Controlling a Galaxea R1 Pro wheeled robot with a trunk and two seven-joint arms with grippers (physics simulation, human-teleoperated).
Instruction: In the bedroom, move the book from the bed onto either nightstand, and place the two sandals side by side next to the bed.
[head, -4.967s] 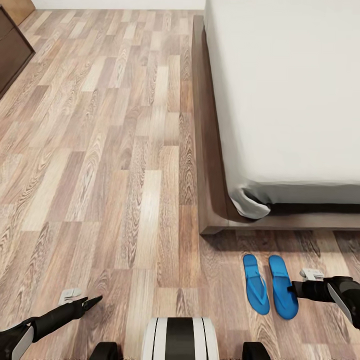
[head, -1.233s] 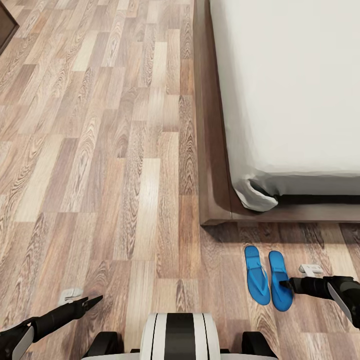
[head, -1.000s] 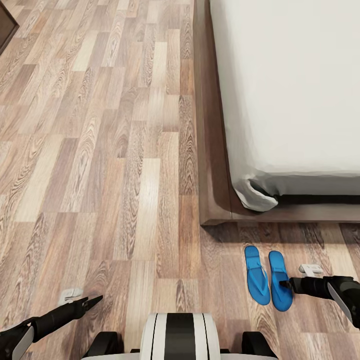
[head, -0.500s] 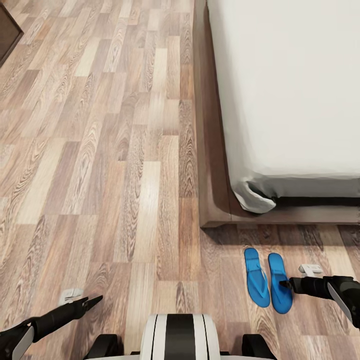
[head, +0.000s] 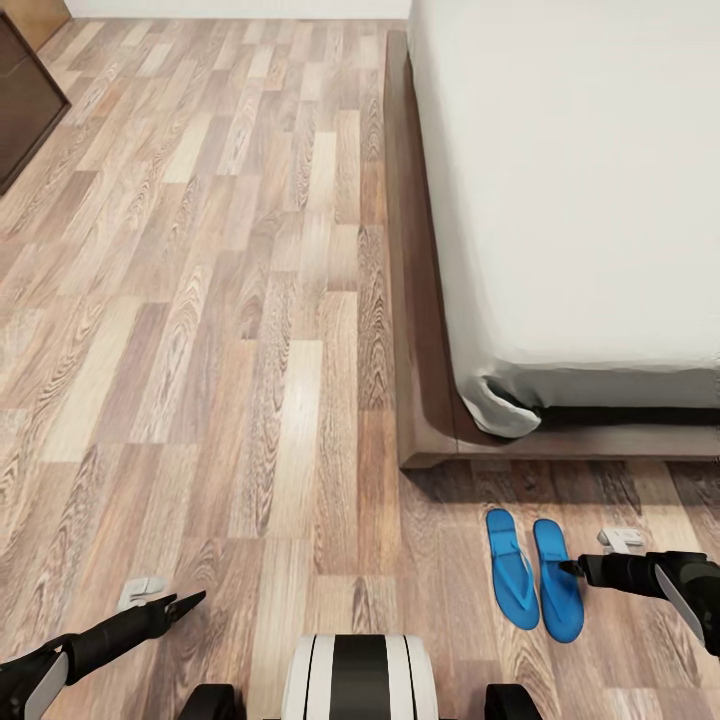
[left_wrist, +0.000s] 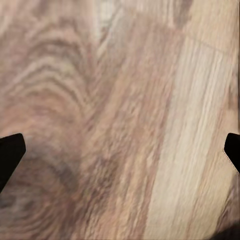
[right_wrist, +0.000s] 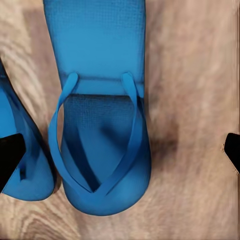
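**Sandals paired at the bed's foot corner**

Wood-plank floor (head: 200, 330) carries the two sandals (head: 535, 580), lying side by side and nearly touching, just off the foot corner of the bed (head: 425, 400). Its pale mattress (head: 580, 180) is bare where seen. Right gripper (head: 572, 568) hovers at the outer sandal (right_wrist: 100, 125), its fingertips spread wide. Left gripper (head: 195, 598) hangs wide open over bare planks, well apart from the sandals.
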